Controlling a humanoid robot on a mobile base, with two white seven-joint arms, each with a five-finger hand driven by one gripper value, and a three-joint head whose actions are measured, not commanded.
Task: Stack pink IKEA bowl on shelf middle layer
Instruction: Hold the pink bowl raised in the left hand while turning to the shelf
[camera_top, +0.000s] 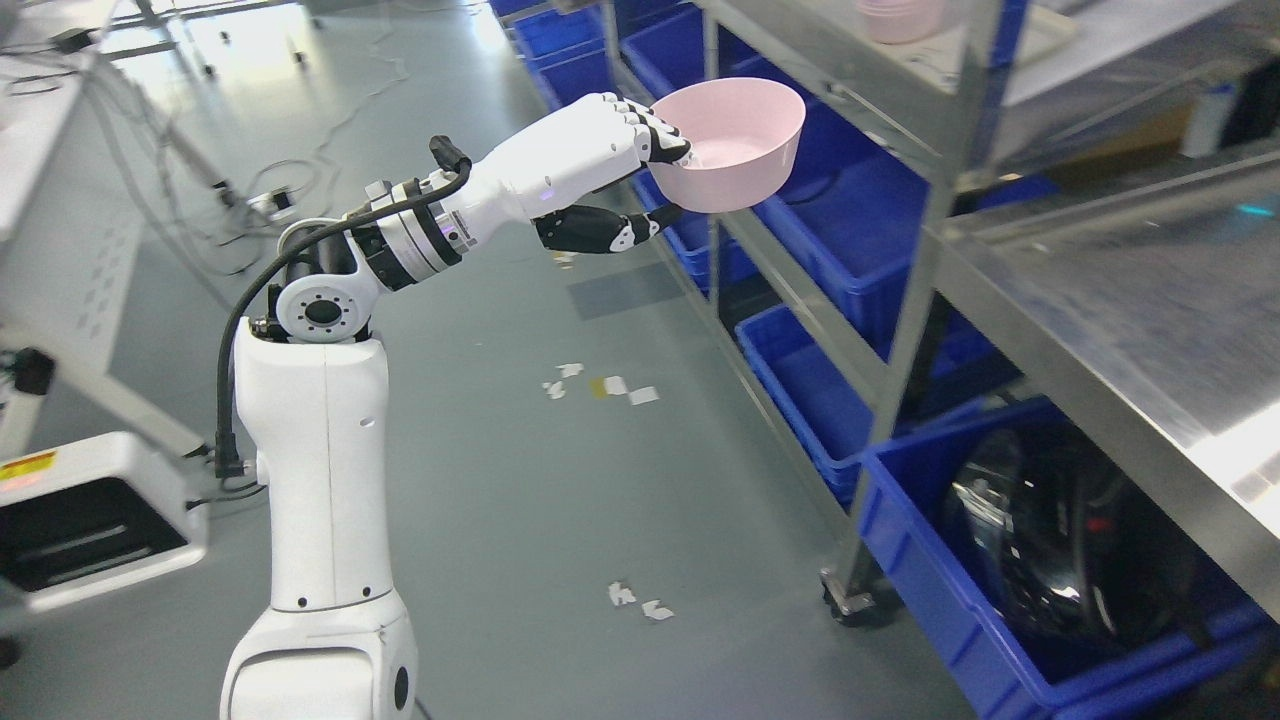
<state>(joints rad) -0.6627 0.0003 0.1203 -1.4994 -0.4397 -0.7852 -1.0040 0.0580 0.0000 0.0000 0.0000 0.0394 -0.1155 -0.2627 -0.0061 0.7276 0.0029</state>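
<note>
My left hand (655, 180) grips a pink bowl (735, 145) by its near rim, fingers over the edge and thumb underneath. The bowl hangs upright in the air just in front of the metal shelf unit (915, 290), level with the edge of its middle layer (850, 100). A second pink bowl (900, 18) stands on that layer further back, at the top edge of the picture, partly cut off. My left arm reaches up from the lower left. The right arm does not show.
Blue plastic bins (860, 240) fill the lower shelf levels; the nearest bin (1000, 640) holds a black helmet-like object (1060, 540). A steel shelf surface (1150, 300) spreads at right. Cables and white equipment (90, 520) lie on the grey floor at left.
</note>
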